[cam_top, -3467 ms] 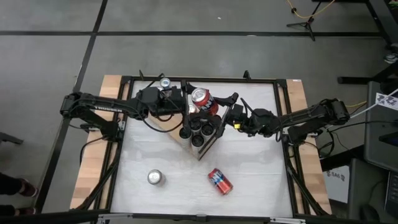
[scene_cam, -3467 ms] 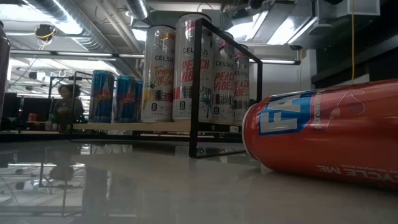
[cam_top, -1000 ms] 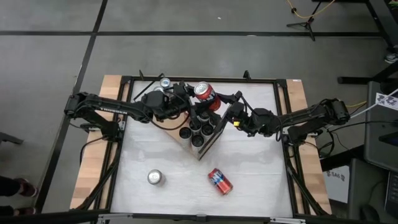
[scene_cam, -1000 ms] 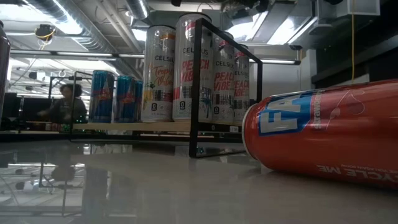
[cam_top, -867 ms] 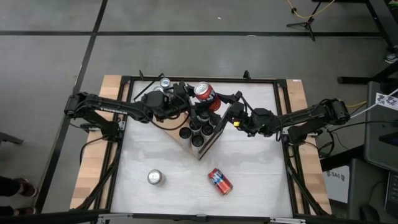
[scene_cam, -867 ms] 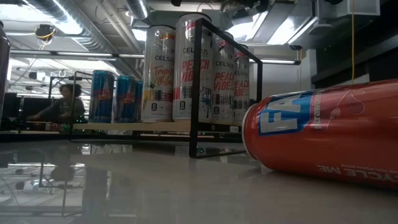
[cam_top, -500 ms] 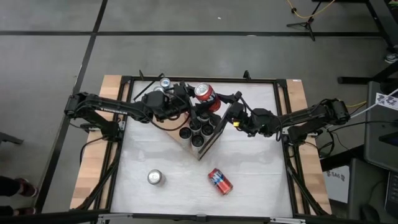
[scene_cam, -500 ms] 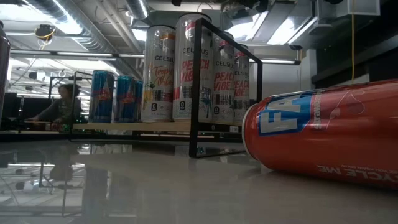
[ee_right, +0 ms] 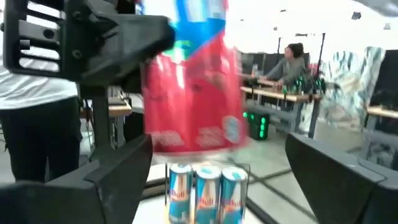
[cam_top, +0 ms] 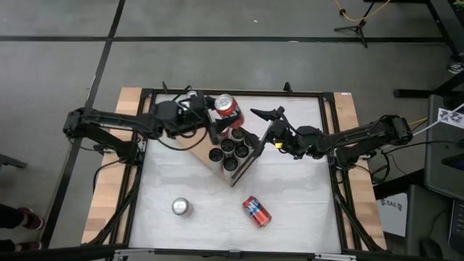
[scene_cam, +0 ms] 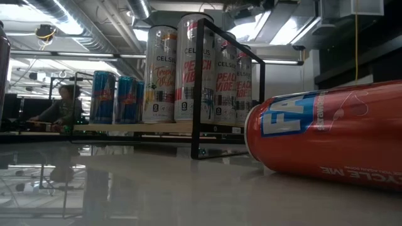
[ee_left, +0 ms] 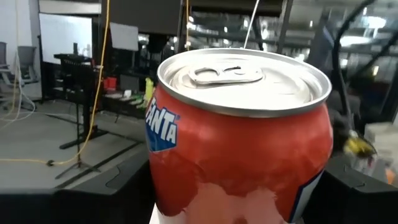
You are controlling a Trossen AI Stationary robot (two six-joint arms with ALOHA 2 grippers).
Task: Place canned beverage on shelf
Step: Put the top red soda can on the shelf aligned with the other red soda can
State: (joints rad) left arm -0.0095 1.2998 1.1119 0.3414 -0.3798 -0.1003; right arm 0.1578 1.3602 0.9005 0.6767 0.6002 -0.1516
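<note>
- Handover, seen from above: the right gripper [cam_top: 263, 114] has spread and let go; the left gripper [cam_top: 214, 118] pinches the Fanta can [cam_top: 225, 106] over the shelf [cam_top: 241, 171].
- Right wrist view: its fingers [ee_right: 118, 167] flank the can without touching.
- So placement falls to the left arm.

Right gripper [cam_top: 255, 122] fingers spread

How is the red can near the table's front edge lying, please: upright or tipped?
Tipped: the red can lies on its side on the table, its lettering sideways in the low view.
</note>
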